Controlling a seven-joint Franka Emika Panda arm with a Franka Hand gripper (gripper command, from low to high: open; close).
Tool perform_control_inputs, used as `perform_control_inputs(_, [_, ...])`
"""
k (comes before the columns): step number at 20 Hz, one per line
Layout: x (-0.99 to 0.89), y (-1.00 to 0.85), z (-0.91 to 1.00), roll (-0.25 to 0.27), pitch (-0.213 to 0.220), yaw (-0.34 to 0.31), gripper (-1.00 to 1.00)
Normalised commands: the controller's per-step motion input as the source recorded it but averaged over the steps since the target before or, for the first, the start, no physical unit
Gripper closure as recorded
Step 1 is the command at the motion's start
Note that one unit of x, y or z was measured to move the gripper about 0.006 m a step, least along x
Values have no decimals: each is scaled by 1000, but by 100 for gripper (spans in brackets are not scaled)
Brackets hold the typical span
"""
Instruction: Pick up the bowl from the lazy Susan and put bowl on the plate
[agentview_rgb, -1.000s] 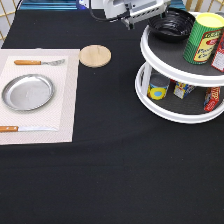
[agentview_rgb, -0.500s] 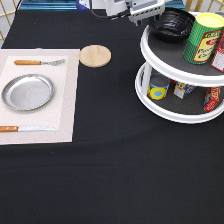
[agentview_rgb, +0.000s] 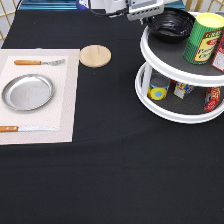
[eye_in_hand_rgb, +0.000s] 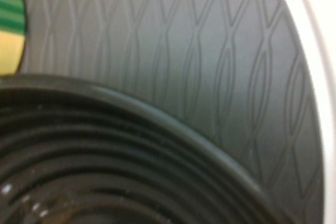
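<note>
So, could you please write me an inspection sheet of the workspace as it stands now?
Surface: black table with a pale placemat at the exterior view's left.
Job's things: the bowl sits on the upper tier of the lazy Susan; the plate lies bare on the placemat.
Clutter: wooden coaster; fork and knife beside the plate; yellow-lidded can on the upper tier; small packages on the lower tier.
End effector: end effector at the bowl's rim, at the exterior view's top; the bowl is not lifted.
Cables: a black cable at the arm, at the exterior view's top.
Surroundings: wooden lattice screens and a blue striped surface beyond the table's edge.
</note>
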Motion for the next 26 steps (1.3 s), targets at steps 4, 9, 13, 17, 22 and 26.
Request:
perform_control_inputs(4, [-31, -796, 1000, 113, 86, -11, 100])
perform_control_inputs(9, [-16, -891, 897, 64, 74, -25, 100])
perform_control_inputs(13, [114, -974, 321, 23, -11, -19, 100])
perform_control_inputs(17, [176, -944, -105, 0, -120, -31, 100])
perform_control_inputs(22, [3, -451, -398, 0, -207, -220, 100])
perform_control_inputs(26, [0, -259, -354, 0, -185, -288, 100])
